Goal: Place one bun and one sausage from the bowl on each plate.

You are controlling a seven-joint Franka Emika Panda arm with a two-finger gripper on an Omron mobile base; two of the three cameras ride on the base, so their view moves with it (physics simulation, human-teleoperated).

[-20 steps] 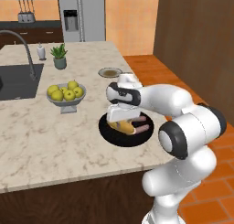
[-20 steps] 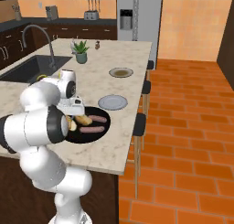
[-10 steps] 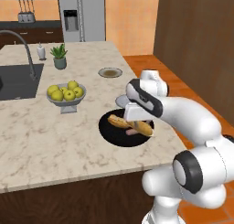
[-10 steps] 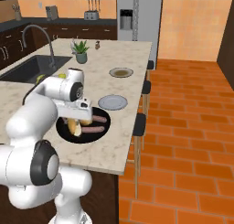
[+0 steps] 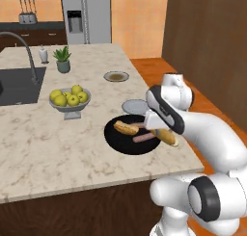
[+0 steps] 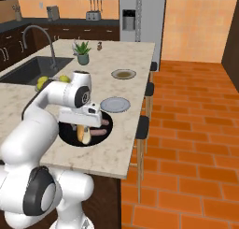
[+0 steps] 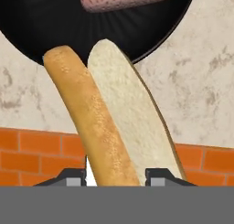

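Observation:
My gripper (image 5: 155,128) is shut on one end of a golden-brown bun (image 5: 167,137). It holds that bun tilted above the right rim of the black bowl (image 5: 120,143), close to the counter's edge. In the hand view the held bun (image 7: 109,122) runs up from between the fingertips (image 7: 71,177), its pale split side to the right, over the bowl (image 7: 45,26) and the counter. A second bun (image 5: 126,128) and two sausages (image 5: 143,138) lie in the bowl. The grey-blue plate (image 5: 134,106) sits just behind the bowl, the brown-centred plate (image 5: 116,76) farther back.
A grey footed bowl of yellow-green fruit (image 5: 70,99) stands left of the black bowl. A sink (image 5: 19,83) with a tap and a small potted plant (image 5: 63,60) lie at the far left. The counter's right edge drops to an orange brick floor (image 6: 186,130), with stools (image 6: 142,125) alongside.
My gripper has lifted a bun out of the bowl and swung it toward the bowl's right rim and the counter's edge. The other bun and the two sausages stay in the bowl.

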